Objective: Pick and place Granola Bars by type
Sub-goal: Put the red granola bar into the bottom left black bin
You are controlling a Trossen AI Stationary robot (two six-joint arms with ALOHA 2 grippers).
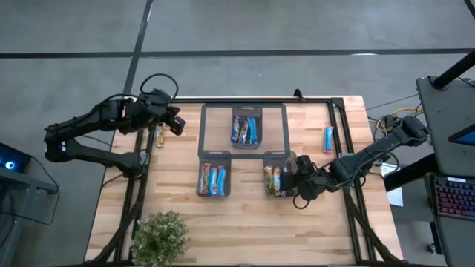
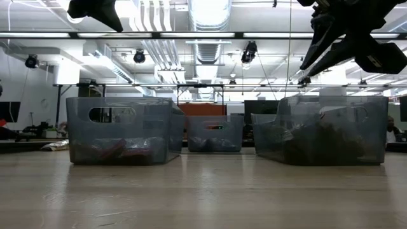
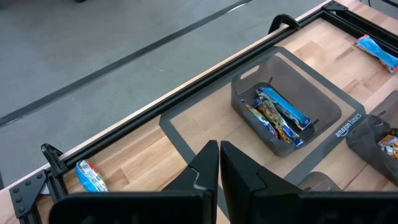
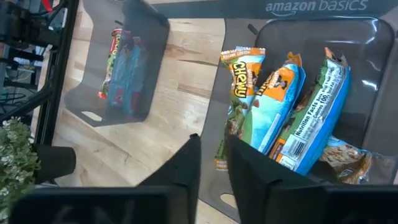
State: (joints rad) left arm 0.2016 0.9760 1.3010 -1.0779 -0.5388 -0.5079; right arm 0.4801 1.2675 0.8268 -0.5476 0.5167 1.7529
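Note:
Three dark bins stand on the wooden table: a far centre bin (image 1: 246,127), a near left bin (image 1: 213,178) and a near right bin (image 1: 276,178), each holding granola bars. One loose blue bar (image 1: 327,138) lies near the table's right edge, and another (image 1: 159,136) lies near the left edge. My left gripper (image 1: 177,122) hangs shut and empty above the table's far left, beside that loose bar (image 3: 92,176). My right gripper (image 4: 211,162) hangs shut and empty over the near right bin (image 4: 298,118).
A potted plant (image 1: 159,237) stands at the table's near left edge. A black metal frame (image 1: 338,119) runs along the far and side edges. A grey-bordered mat lies under the far bin. Bare wood lies between the near bins.

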